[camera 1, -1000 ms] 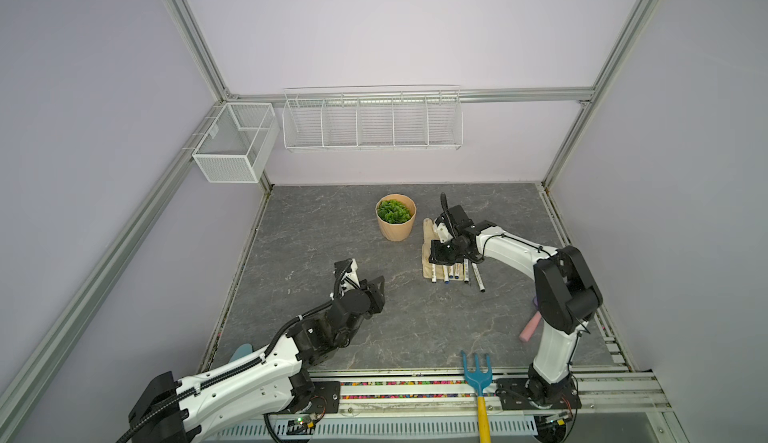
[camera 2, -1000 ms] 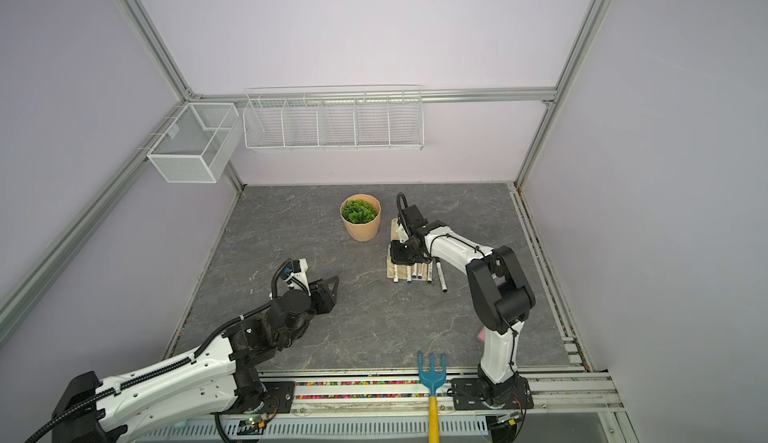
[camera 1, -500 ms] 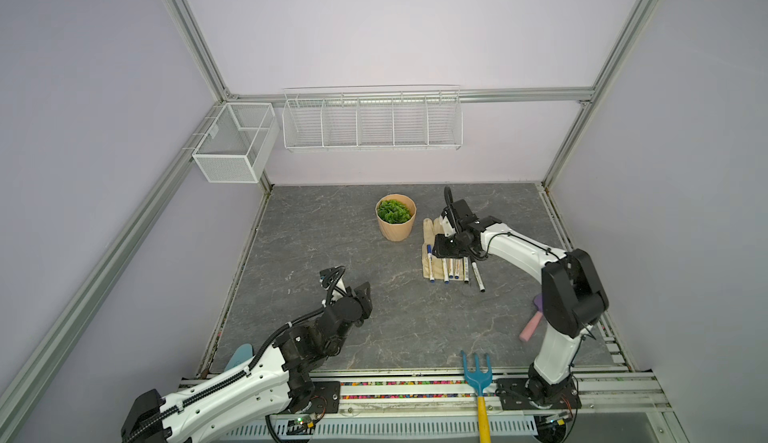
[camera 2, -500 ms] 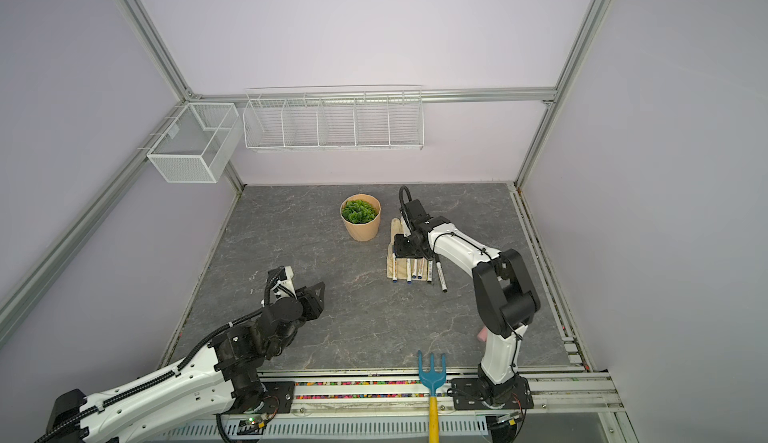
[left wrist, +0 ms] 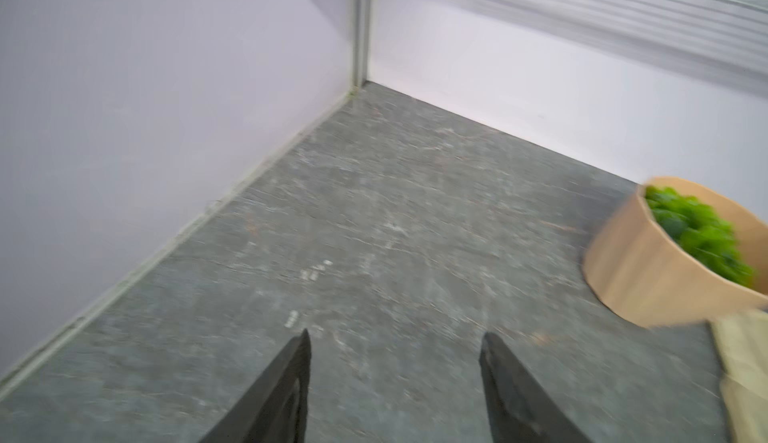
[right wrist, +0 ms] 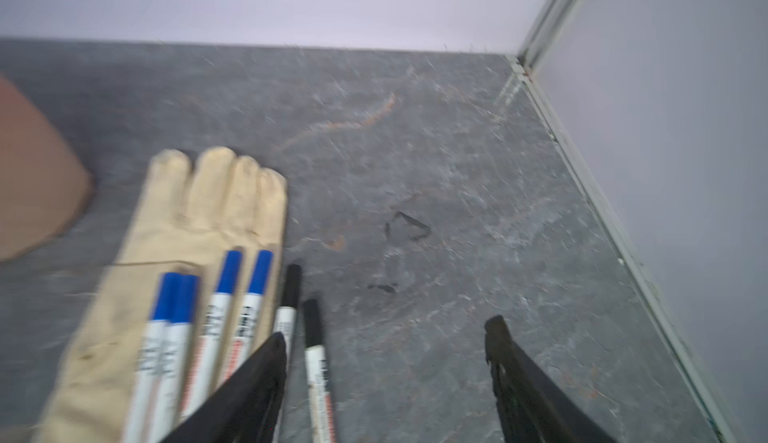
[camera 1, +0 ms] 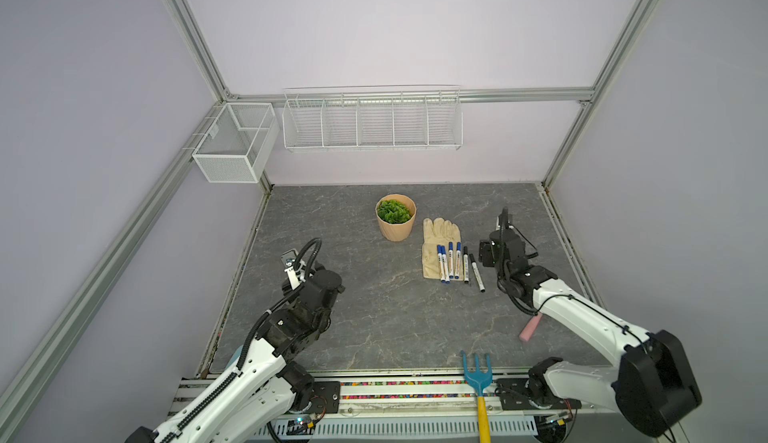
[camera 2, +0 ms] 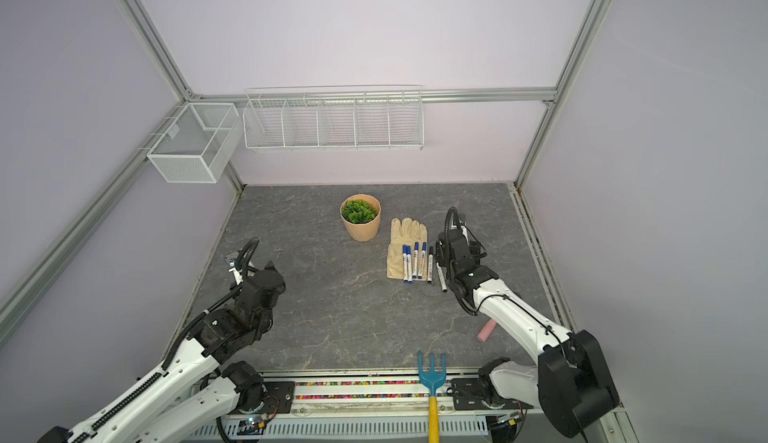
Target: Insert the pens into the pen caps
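The white-barrelled marker pens (camera 1: 451, 264) lie right of centre in a top view, partly on a cream fabric glove (camera 1: 440, 229), already wearing blue and black plastic pen caps (right wrist: 230, 270), so apparently the left fingers (left wrist: 286, 378) and right fingers (right wrist: 511, 362) hang spread and empty.

Left gripper (left wrist: 395, 333), right gripper (right wrist: 386, 326): black tapered jaws; arms (camera 1: 582, 316) white-shelled, black joints, ribbed black cables (camera 1: 309, 247).
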Tool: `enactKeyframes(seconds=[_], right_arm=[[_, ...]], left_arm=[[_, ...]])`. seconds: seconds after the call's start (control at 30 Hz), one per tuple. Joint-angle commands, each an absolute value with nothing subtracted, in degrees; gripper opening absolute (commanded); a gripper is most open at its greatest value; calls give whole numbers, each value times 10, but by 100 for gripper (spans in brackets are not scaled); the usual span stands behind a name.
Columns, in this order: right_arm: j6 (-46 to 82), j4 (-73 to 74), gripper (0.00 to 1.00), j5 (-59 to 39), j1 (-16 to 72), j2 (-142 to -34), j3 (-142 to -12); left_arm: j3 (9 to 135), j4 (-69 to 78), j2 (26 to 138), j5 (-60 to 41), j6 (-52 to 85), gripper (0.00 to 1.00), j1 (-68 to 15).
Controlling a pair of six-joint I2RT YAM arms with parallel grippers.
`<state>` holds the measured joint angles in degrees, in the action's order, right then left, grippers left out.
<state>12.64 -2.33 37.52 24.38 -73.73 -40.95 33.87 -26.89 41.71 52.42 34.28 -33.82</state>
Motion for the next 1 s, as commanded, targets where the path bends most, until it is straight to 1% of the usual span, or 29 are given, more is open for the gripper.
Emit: enactKeyframes(seconds=[0.0, 0.03, 0.1, 0.13, 0.17, 0.2, 0.23, 0.37, 0.4, 0.43, 0.47, 0.5, 0.57, 0.63, 0.67, 0.7, 0.73, 0.77, 0.8, 0.83, 0.9, 0.97], right_arm=[[81, 69, 77, 465, 225, -766, -388], [69, 93, 77, 470, 222, -771, -390], [2, 205, 77, 462, 211, -788, -364], [-11, 230, 77, 466, 205, -802, -360], [-19, 242, 77, 474, 196, -820, -360], [-30, 233, 76, 472, 188, -833, -366], [-47, 266, 76, 481, 184, -845, -357], [-84, 456, 79, 444, 164, -869, -267], [-101, 546, 91, 428, 158, -888, -237], [-110, 587, 95, 429, 155, -899, -224], [-99, 558, 94, 429, 154, -890, -228], [-78, 511, 89, 409, 146, -875, -236], [-58, 491, 89, 320, 104, -865, -235], [-22, 426, 89, 184, 46, -855, -253], [-8, 437, 89, 107, 9, -862, -248], [-12, 482, 88, 34, -11, -873, -227], [-21, 536, 88, 27, -8, -888, -211], [-22, 526, 88, 28, -6, -887, -214], [-22, 479, 88, 27, -6, -873, -225], [-23, 491, 88, 30, -4, -875, -222], [-30, 513, 88, 72, 14, -874, -210], [-30, 525, 88, 87, 19, -876, -206]], left_arm=[[307, -180, 427, 556, 234, 68, -262], [298, -158, 429, 555, 225, 68, -242], [281, -109, 466, 552, 202, 69, -208], [273, -88, 480, 552, 195, 69, -200], [267, -66, 500, 553, 193, 73, -192], [263, -45, 524, 553, 198, 80, -184], [261, -29, 545, 548, 199, 98, -177], [251, 68, 648, 566, 209, 99, -167], [245, 113, 671, 566, 191, 99, -165], [253, 114, 685, 563, 183, 99, -164], [263, 123, 697, 561, 177, 99, -164], [260, 161, 710, 560, 156, 99, -164], [253, 237, 734, 547, 115, 99, -163], [251, 311, 767, 538, 80, 99, -163], [255, 346, 788, 526, 61, 99, -162], [261, 377, 808, 512, 40, 99, -161], [268, 394, 829, 494, 19, 99, -161], [283, 403, 850, 484, -6, 99, -160], [296, 401, 864, 475, -20, 99, -161], [298, 398, 872, 465, -21, 99, -161], [278, 484, 900, 431, -36, 99, -138], [293, 398, 874, 391, 9, 99, -115]])
